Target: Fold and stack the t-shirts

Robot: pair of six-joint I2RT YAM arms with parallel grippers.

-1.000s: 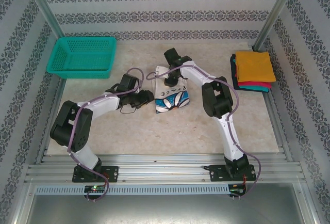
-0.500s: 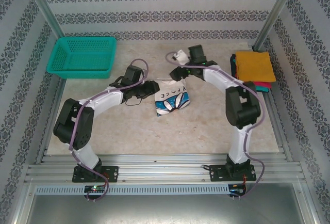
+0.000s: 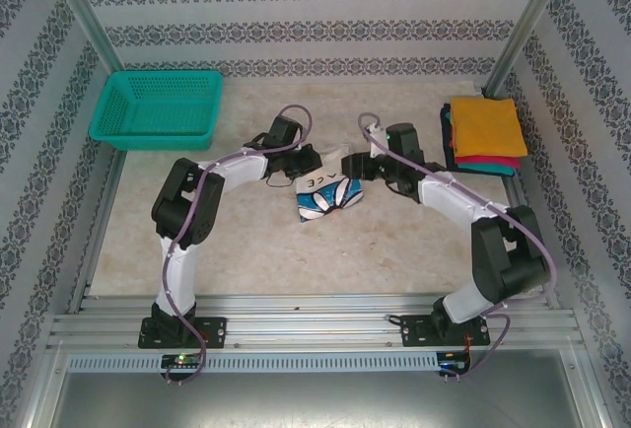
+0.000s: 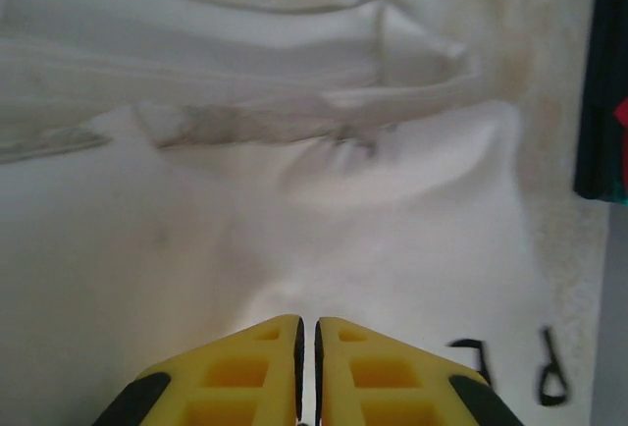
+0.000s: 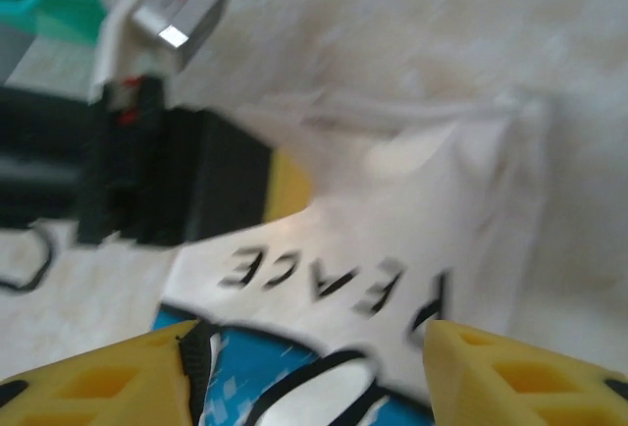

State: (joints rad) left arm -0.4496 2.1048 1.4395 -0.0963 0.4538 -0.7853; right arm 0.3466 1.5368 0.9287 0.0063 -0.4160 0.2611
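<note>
Four folded t-shirts, orange (image 3: 488,122) on top, red (image 3: 485,161), teal and a dark one beneath, sit stacked at the upper right of the overhead frame, the finished part of the job. A fifth, the white t-shirt (image 3: 328,193) with the blue daisy print and "PEACE" lettering, lies bunched into a compact shape at the centre of the worktop (image 3: 296,260), well apart from the stack. Both arms reach in over its far edge. The left pincer (image 4: 307,328) is pressed almost shut, its yellow fingers (image 4: 260,367) apparently nipping a ridge of white cloth. The right pincer (image 5: 314,333) stands wide above the lettering, holding nothing. The teal mesh basket (image 3: 158,105) sits at the upper left, and from above it appears to have nothing in it. By this evidence the work is well along: the white shirt appears partly folded, with loose, rumpled layers at its top edge. Left to do are squaring it off and carrying it across to crown the stack
</note>
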